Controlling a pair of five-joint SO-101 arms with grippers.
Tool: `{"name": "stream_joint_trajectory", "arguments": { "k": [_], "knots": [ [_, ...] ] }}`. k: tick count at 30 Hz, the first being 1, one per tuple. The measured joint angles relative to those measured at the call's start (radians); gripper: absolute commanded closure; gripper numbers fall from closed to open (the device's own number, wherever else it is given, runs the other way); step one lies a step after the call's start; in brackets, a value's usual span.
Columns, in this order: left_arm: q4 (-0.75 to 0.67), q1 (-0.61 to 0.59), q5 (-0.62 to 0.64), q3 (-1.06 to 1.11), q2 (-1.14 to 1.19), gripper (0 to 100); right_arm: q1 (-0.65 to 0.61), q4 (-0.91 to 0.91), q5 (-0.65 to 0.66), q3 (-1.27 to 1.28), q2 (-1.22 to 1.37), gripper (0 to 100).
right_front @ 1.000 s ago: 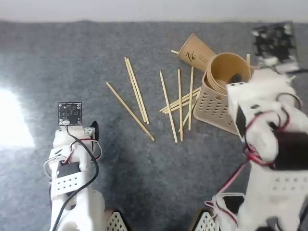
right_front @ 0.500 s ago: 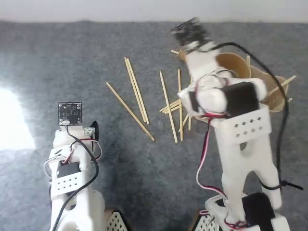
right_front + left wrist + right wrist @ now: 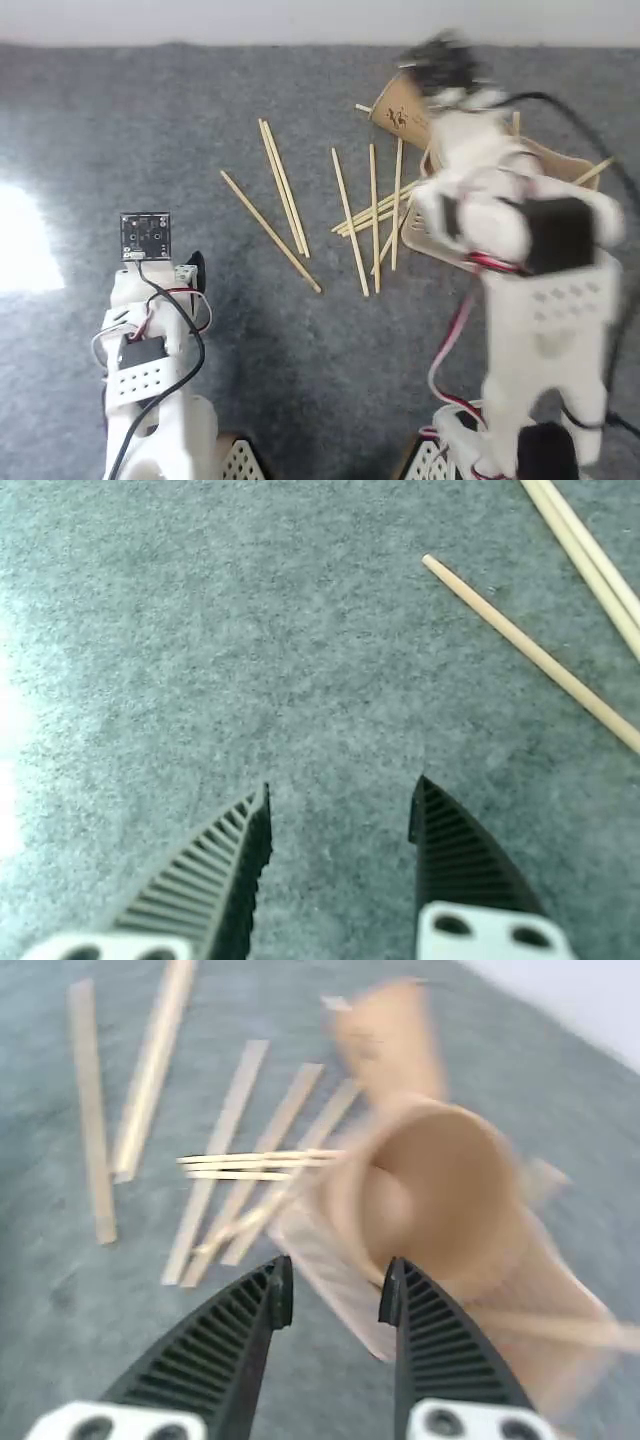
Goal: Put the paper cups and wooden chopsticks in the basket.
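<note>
Hovering over mat (image 3: 200,630), left fingers (image 3: 235,870) wide apart, right fingers (image 3: 245,1335) narrowly apart above basket (image 3: 432,228) with paper cup (image 3: 440,1190)

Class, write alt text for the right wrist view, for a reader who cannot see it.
The right gripper, jaws open, hangs near a paper cup lying in a basket. Wooden chopsticks lie scattered on grey carpet beside it.

A grey, felt-like mat (image 3: 300,390) is covering the table, its nap looking coarse and speckled in the wrist views. A pale, plain strip (image 3: 200,20) is running along the mat's far edge, meeting it in a fairly straight line. A bright patch of light (image 3: 22,250) is falling on the mat at the high view's left side, washing out the grey there.
</note>
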Motion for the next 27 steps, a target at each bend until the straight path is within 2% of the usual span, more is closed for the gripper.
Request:
{"name": "stream_joint_trajectory", "arguments": {
  "k": [3,9,16,21,27],
  "knots": [
    [0.000,0.000,0.000,0.000,0.000,79,0.157,0.005,-0.002,-0.005,-0.008,84.9],
    [0.000,0.000,0.000,0.000,0.000,79,0.272,0.012,0.021,-0.005,-0.009,84.9],
    [0.000,0.000,0.000,0.000,0.000,79,0.512,0.014,0.025,0.038,-0.011,84.9],
    [0.000,0.000,0.000,0.000,0.000,79,0.546,0.005,0.028,0.176,-0.011,84.9],
    [0.000,0.000,0.000,0.000,0.000,79,0.549,-0.117,0.028,0.331,-0.011,84.9]
  ]
}}
